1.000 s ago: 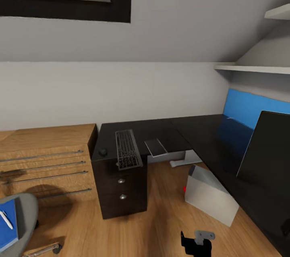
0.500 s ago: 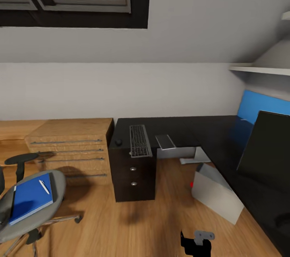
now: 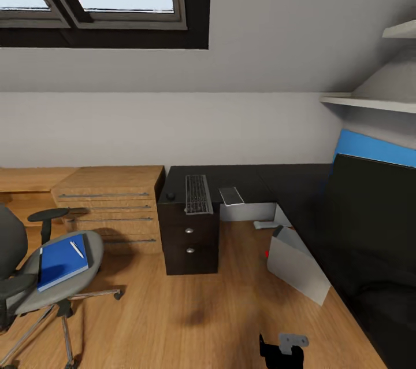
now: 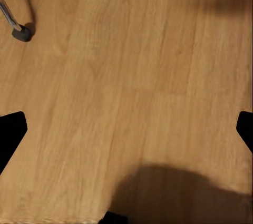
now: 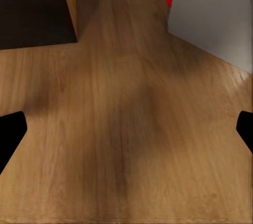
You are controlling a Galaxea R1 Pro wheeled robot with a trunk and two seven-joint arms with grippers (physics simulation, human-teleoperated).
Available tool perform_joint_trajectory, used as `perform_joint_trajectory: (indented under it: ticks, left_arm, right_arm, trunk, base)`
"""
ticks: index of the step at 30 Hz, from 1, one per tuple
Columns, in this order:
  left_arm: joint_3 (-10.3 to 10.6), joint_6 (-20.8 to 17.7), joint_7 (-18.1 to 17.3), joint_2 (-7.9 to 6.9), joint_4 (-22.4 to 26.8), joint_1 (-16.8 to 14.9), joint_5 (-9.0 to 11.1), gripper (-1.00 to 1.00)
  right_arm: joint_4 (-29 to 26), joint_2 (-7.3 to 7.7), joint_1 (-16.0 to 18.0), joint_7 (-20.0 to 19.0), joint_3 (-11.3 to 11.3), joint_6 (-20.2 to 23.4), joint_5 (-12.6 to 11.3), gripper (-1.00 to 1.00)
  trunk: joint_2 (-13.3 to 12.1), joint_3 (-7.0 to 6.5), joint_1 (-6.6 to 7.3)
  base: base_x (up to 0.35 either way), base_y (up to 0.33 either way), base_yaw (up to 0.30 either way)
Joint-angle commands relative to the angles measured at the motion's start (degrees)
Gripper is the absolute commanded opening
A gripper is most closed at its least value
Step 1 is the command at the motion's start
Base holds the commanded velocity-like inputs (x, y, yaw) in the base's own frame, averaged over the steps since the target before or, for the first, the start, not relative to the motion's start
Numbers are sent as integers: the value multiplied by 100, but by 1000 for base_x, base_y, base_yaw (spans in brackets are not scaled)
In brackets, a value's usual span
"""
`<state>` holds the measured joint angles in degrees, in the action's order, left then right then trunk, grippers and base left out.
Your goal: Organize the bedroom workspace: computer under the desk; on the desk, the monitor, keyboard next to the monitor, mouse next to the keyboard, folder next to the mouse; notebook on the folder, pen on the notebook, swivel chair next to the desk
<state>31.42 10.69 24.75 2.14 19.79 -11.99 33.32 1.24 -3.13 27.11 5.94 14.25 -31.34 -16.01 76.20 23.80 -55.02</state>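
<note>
The grey swivel chair stands at the left, and on its seat the blue folder carries the whitish pen. The black desk holds the keyboard, a small black mouse and a thin flat rectangle, apparently the notebook. The monitor looms black at the right. The grey computer stands on the floor by the desk. My left gripper and right gripper are both open over bare floor.
A light wooden drawer bench stands left of the desk's black drawer unit. A chair castor lies near my left gripper. The computer and the drawer unit flank the floor strip ahead of my right gripper.
The whole head view has shifted, so the camera moved: the swivel chair with the folder now shows more fully at the left and the desk looks farther off. The things themselves have not moved.
</note>
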Motion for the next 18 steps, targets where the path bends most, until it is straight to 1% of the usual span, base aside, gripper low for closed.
perform_joint_trajectory:
  ticks: [1,8,18]
  left_arm:
    - [49,30,30,-3,-1,-6,59,100]
    - [49,36,30,-3,-1,-6,60,100]
    - [49,33,19,-3,-1,-6,64,100]
  right_arm:
    - [13,-3,6,21,50,-21,-34,100]
    - [11,2,5,21,44,-21,-41,100]
    - [14,5,5,24,42,-21,-43,100]
  trunk:
    - [-38,-12,26]
    - [-318,-138,180]
    - [-719,-317,400]
  base:
    - [-327,-105,1]
    - [-329,-90,0]
    - [-335,-18,0]
